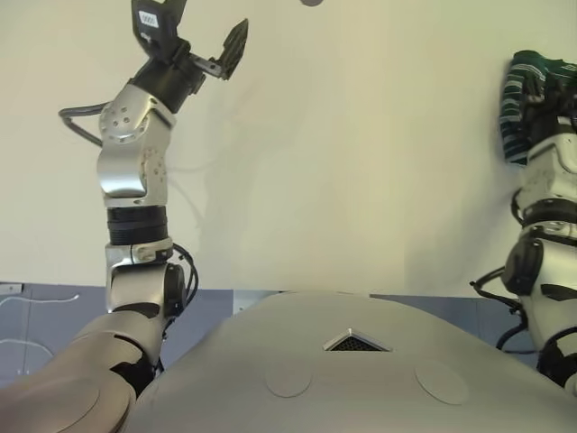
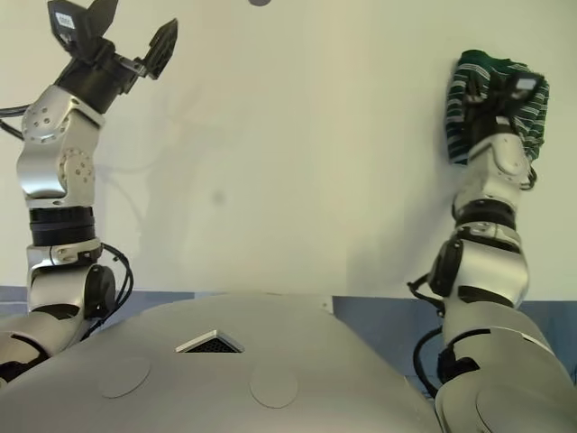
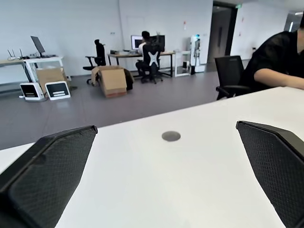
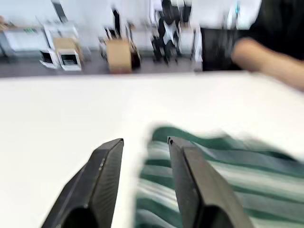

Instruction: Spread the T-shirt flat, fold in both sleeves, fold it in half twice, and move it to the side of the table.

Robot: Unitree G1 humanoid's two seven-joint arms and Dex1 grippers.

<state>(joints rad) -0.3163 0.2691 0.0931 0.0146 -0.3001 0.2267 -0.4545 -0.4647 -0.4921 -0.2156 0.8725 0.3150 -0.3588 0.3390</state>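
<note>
The T-shirt (image 2: 469, 117), green with white stripes, lies folded into a compact bundle on the white table (image 1: 361, 180) at its far right side. My right gripper (image 2: 509, 90) is at the bundle. In the right wrist view its fingers stand close together at the shirt's (image 4: 228, 180) edge, with striped cloth between them lower down, so the right gripper (image 4: 145, 140) is shut on it. My left gripper (image 1: 203, 27) is open with nothing in it, held above the far left part of the table. Its fingers (image 3: 52, 166) are spread wide.
A small dark round hole (image 3: 171, 136) sits in the tabletop ahead of the left gripper. The table's near edge (image 1: 361, 290) runs just before my torso. Beyond the far edge is an office floor with chairs, desks and cardboard boxes (image 3: 111, 78).
</note>
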